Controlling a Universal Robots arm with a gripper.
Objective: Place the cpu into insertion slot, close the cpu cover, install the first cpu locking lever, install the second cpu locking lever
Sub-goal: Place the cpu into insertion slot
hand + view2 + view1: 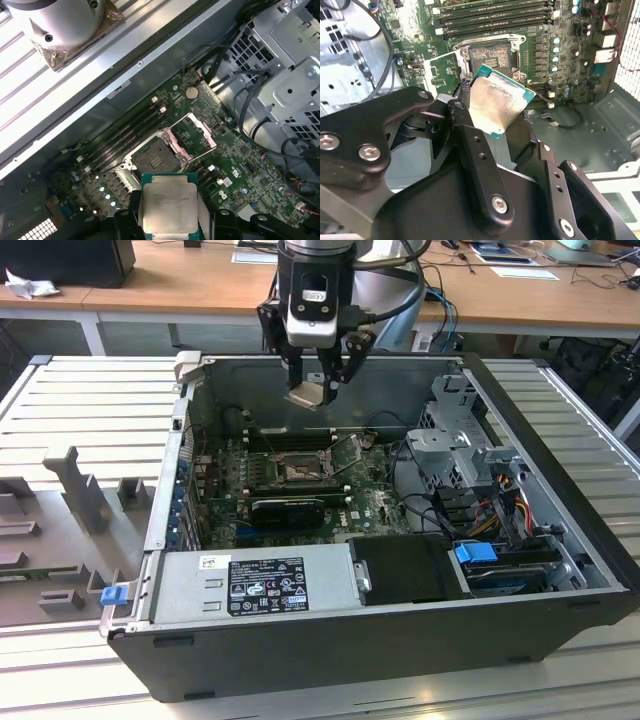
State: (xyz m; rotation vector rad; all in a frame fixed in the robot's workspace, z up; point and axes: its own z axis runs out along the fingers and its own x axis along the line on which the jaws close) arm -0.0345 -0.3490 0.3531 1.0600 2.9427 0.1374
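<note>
Gripper (314,388) shown above the open computer case (300,645), jaws clamped on the cpu (306,395) by two opposite edges. Chip carried in the air, well apart from the motherboard (375,502), pale metal face and green border plain in both wrist views (170,206) (496,102). Insertion slot (155,157) lying bare below, not yet filled, beside the rows of memory slots (127,134). Cpu cover (204,130) swung up on its hinge, standing clear of the socket. Main hazard, as judged from here: a skewed landing. Appears slightly tilted in the exterior view, hence liable to meet the silvery metal rim corner-first and bend the fine contacts in the dull centre. Second hazard: wrong orientation, with notches and socket keys mismatched, not checkable at this distance. Third: a slip in a grip on thin edges only, with a drop onto the board as the likely outcome. Fourth: a brush against the raised cover or the nearby cables (250,107) on the way down. Writing present in several places, none readable. Faint engraved lines across the chip's face, seen in the first wrist view. Dense white print on the black label (268,586) of the power supply (250,585), plus a small white sticker (213,562) beside it. Small white markings scattered over the green board.
</note>
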